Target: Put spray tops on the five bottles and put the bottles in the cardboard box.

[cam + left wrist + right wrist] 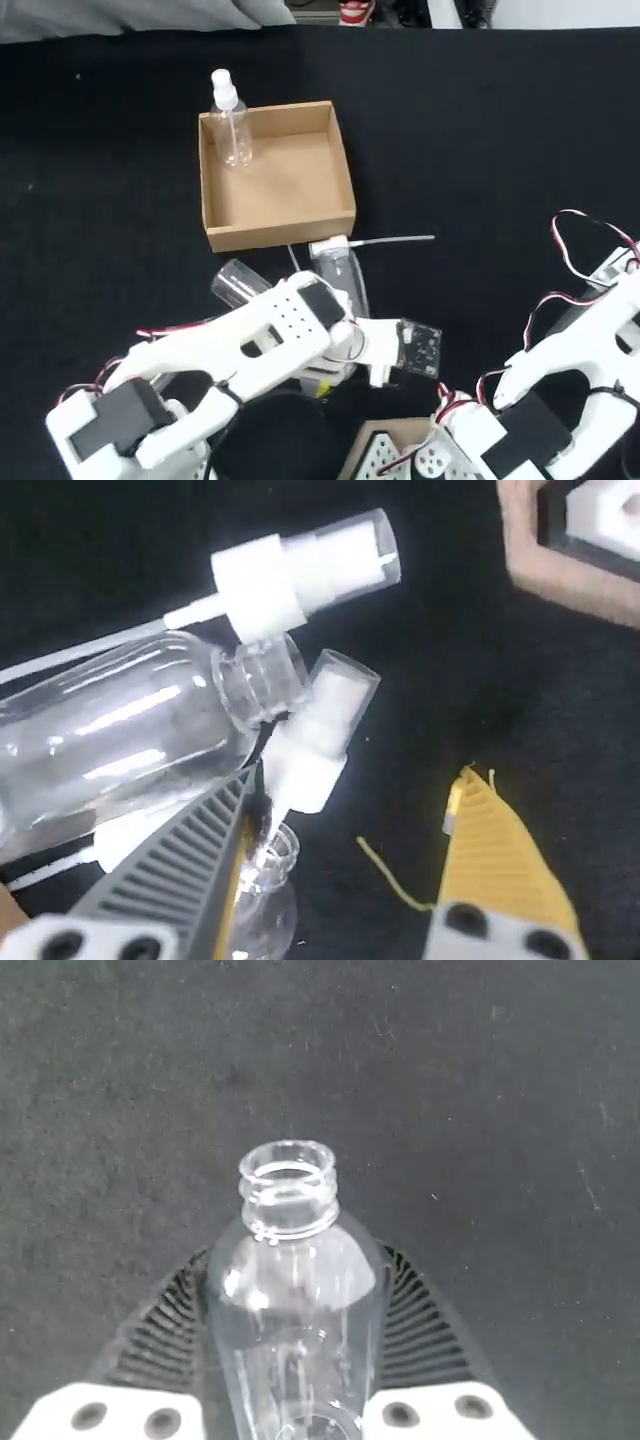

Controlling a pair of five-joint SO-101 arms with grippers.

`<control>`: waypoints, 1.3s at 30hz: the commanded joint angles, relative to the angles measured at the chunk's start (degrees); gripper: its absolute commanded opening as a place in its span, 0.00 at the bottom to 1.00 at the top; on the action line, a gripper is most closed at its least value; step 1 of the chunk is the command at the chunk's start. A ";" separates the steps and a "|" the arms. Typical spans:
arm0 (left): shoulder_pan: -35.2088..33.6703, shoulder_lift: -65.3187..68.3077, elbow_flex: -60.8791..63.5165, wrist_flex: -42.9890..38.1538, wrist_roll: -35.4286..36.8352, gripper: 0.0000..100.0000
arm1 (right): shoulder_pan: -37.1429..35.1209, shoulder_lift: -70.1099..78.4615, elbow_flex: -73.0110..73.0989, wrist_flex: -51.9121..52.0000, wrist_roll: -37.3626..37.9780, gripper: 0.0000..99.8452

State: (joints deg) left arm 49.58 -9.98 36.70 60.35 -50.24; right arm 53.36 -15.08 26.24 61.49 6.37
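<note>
Right gripper (pixel 295 1260) is clenched on a clear plastic bottle with a bare open neck (pixel 290 1200), over the black table cloth (pixel 500 1110). Left gripper (pixel 355 780) has its jaws spread and holds nothing. A white spray top with a clear cap (pixel 315 735) lies just beside its grey finger (pixel 190 860), next to a lying clear bottle (pixel 120 720). The brown cardboard box (pixel 280 228) holds one upright capped bottle (pixel 232 125) in its far-left corner.

Cardboard box (pixel 280 228): one is counted.
Bottles: four are tallied. One capped bottle (pixel 232 125) is noted. Three are logged without tops: the lying bottle (pixel 345 285), the open bottle (pixel 238 283) and the fourth bottle (pixel 292 1300).
Loose spray tops: three are counted, the upper top (pixel 300 570), the top by the grey finger and the top partly under the lying bottle.
Arms: two are recorded, the left arm (pixel 250 350) and the right arm (pixel 570 370).
</note>
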 commanded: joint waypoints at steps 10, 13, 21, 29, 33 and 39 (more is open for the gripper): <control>0.57 4.48 -7.96 -0.79 -2.90 0.28 | 1.41 -0.13 -3.65 0.09 0.00 0.02; 0.57 6.95 -7.96 -0.79 -4.92 0.28 | 1.41 -0.13 -3.65 0.09 0.00 0.02; 0.57 9.76 -7.96 -0.79 -5.36 0.19 | 1.49 -0.13 -3.56 0.18 0.00 0.02; -0.22 9.32 -7.60 -0.26 -5.27 0.10 | 1.49 -0.13 -3.56 0.26 0.00 0.02; -2.42 9.23 -7.87 -0.18 -5.19 0.08 | 1.49 -0.13 -3.56 0.26 0.00 0.02; -5.58 9.23 -9.01 2.81 -5.19 0.08 | 1.49 -0.13 -3.56 0.26 0.00 0.02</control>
State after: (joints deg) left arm 46.86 0.31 31.69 60.97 -55.43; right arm 53.36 -15.08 26.24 61.49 6.37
